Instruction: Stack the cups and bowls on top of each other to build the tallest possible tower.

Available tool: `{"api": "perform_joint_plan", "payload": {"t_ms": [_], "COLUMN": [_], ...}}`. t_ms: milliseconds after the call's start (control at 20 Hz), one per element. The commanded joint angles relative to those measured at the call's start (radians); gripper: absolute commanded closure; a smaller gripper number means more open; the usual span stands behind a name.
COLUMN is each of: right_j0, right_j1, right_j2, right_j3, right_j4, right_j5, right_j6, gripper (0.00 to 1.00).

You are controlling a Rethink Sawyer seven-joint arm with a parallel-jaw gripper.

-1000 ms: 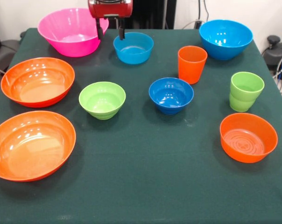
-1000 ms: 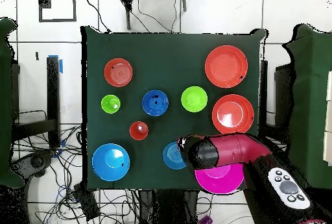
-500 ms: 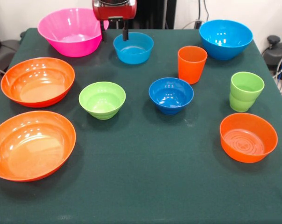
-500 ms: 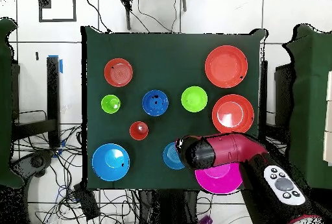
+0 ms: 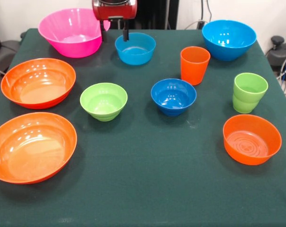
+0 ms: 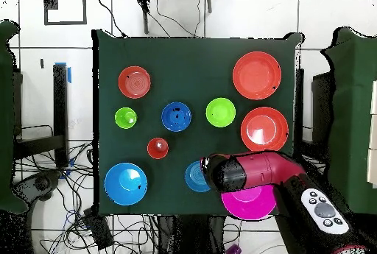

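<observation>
The gripper [image 5: 114, 32] hangs at the far edge of the table [image 5: 147, 189] with its two dark fingers spread apart and nothing between them. It sits in the gap between the big pink bowl [image 5: 72, 32] and the smaller sky blue bowl [image 5: 135, 48]; one finger is near the pink rim, the other just over the blue bowl's near-side rim. I cannot tell whether either finger touches.

Both bowls are round, so no axis matters; the move turns on which rim the fingers straddle.

Nothing is stacked yet: every bowl and both cups, orange cup [image 5: 194, 65] and lime green cup [image 5: 249, 91], stand singly and apart.

I see no readable writing or brand.
</observation>
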Motion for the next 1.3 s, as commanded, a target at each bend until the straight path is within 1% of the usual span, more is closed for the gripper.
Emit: {"api": "perform_joint_plan", "payload": {"t_ms": [50,100,200,350,400,600,700,750,900,1000,1150,1300], "right_j0": [-0.008,-0.019,-0.035,-0.064,-0.083,-0.127,-0.138,-0.136,-0.134,-0.13,-0.128,-0.127], "right_j1": [-0.069,-0.094,-0.116,-0.128,-0.146,-0.176,-0.165,-0.147,-0.091,-0.072,-0.05,-0.008], "right_j2": [0.088,0.102,0.12,0.137,0.152,0.192,0.205,0.205,0.193,0.185,0.174,0.158], "right_j3": [0.042,0.054,0.065,0.068,0.076,0.088,0.078,0.065,0.051,0.048,0.046,0.033], "right_j4": [-0.016,0.006,0.023,0.016,0.017,0.027,0.023,0.009,-0.054,-0.068,-0.09,-0.125], "right_j5": [0.094,0.114,0.133,0.152,0.163,0.198,0.213,0.212,0.162,0.145,0.124,0.097], "right_j6": [-0.168,-0.182,-0.199,-0.231,-0.259,-0.285,-0.28,-0.27,-0.222,-0.195,-0.181,-0.169], "gripper": [0.0,0.0,0.0,0.0,0.0,0.0,0.0,0.0,0.0,0.0,0.0,0.0]}}
